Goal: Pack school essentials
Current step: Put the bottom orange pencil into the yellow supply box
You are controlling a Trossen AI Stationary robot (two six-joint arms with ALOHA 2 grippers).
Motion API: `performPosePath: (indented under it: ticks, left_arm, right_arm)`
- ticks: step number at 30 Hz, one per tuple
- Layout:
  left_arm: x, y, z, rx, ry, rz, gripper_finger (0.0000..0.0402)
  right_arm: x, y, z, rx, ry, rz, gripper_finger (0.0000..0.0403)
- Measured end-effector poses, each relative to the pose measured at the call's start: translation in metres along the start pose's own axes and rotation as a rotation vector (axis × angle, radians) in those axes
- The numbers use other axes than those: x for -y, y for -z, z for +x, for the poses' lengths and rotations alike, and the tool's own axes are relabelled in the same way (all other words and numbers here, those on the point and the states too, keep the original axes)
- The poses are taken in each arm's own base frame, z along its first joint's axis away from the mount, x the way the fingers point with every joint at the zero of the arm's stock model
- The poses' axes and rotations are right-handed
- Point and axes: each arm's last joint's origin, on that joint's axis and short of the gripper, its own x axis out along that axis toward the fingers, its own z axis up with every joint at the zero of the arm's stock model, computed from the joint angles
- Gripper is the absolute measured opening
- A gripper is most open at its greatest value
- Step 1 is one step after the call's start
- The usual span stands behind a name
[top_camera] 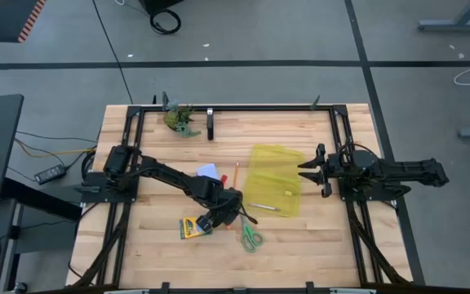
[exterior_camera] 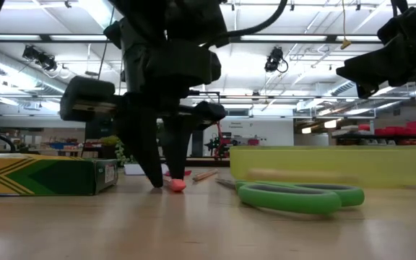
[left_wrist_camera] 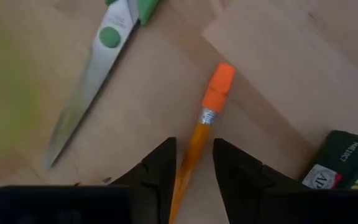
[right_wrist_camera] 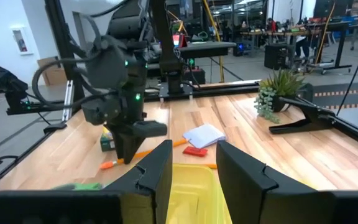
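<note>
My left gripper (top_camera: 225, 214) is down at the table near its middle, open by a narrow gap (left_wrist_camera: 194, 163). Its fingers stand on either side of a thin orange pencil (left_wrist_camera: 197, 140) that lies flat, its orange eraser end (exterior_camera: 176, 185) sticking out past them. The yellow-green crayon box (top_camera: 190, 227) lies just left of the gripper, and the green-handled scissors (top_camera: 250, 238) lie flat toward the near edge. The white-and-blue pad (top_camera: 208, 171) and another pencil (top_camera: 237, 173) lie farther back. My right gripper (top_camera: 307, 169), slightly open, hovers by the right edge of the yellow pouch (top_camera: 276, 180).
A further pencil (top_camera: 262, 207) lies at the pouch's near edge. The green potted plant (top_camera: 179, 119) stands at the far edge beside a black clamp (top_camera: 210, 124). A small red piece (right_wrist_camera: 196, 150) lies by the pad. Black rails (top_camera: 235, 108) frame the table.
</note>
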Motion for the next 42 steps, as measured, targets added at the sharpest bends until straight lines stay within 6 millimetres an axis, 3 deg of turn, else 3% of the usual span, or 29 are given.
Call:
performPosePath:
  ticks: [5,15,22,34,42]
  left_arm:
    - [0.002,-0.001,0.001,-0.009,-0.004,0.018,0.0102]
    - [0.006,-0.001,0.002,-0.024,0.008,0.022,0.0012]
    - [0.008,-0.003,-0.001,-0.024,-0.001,0.006,0.0018]
    - [0.009,-0.012,-0.028,0.007,-0.046,-0.099,0.0014]
    - [-0.011,-0.035,-0.051,0.121,-0.144,-0.172,0.0017]
  right_arm:
    - [0.000,0.001,0.000,-0.008,0.001,0.000,0.0131]
    - [0.000,0.001,0.001,-0.008,0.001,0.000,0.0131]
    - [0.000,0.001,0.001,-0.008,0.001,0.000,0.0131]
    - [0.000,0.001,0.001,-0.008,0.001,0.000,0.0131]
    - [0.000,0.001,0.001,-0.008,0.001,0.000,0.0131]
